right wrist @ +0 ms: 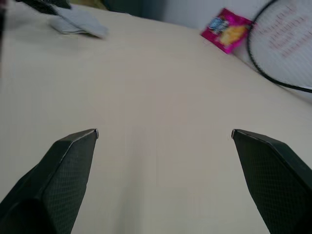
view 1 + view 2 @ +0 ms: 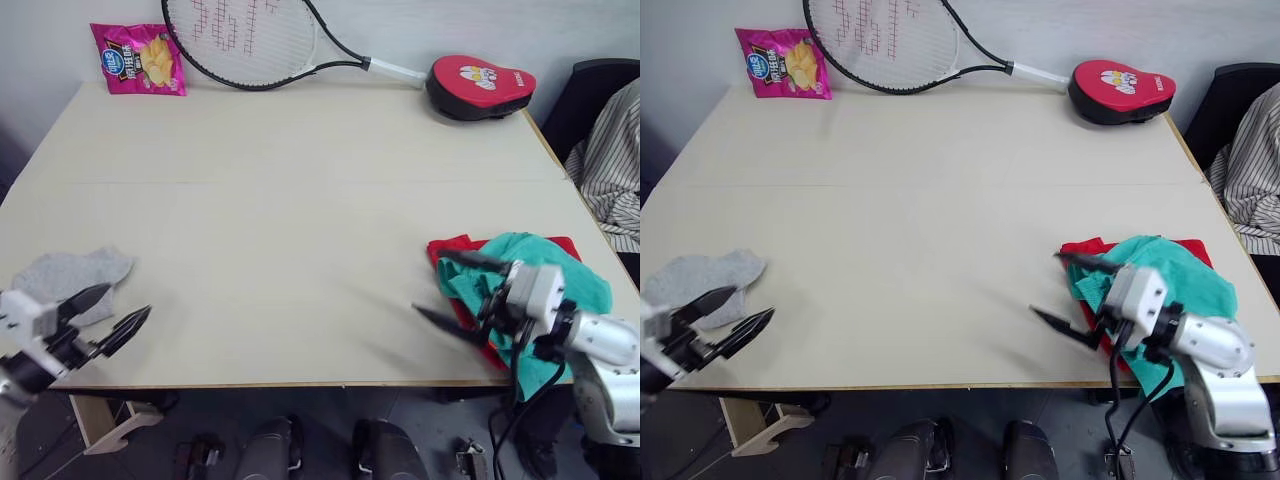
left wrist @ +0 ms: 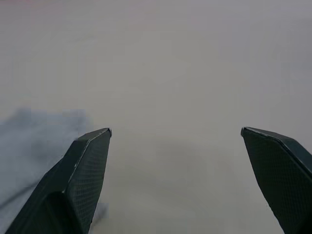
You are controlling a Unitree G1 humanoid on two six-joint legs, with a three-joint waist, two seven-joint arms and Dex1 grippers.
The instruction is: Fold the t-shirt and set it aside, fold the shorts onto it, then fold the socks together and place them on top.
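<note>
A: How far along are you?

B: Your shorts [image 2: 545, 275] sit on the t-shirt [image 2: 452, 247], far from the racket [image 2: 250, 40]. Socks [image 2: 75, 275] remain; left gripper [image 2: 118, 318] and right gripper [image 2: 447, 290] jaws apart, empty.

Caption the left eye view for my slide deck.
Shorts lie on the t-shirt; socks wait beside the open left gripper.

Lab-like room: table [image 2: 300, 200] (racket [image 2: 250, 40], snack bag [image 2: 140, 58]).

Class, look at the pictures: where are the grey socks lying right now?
The socks lie near the table's front left corner in the head views, just beyond the open left tool, far from the shorts at the right.
</note>
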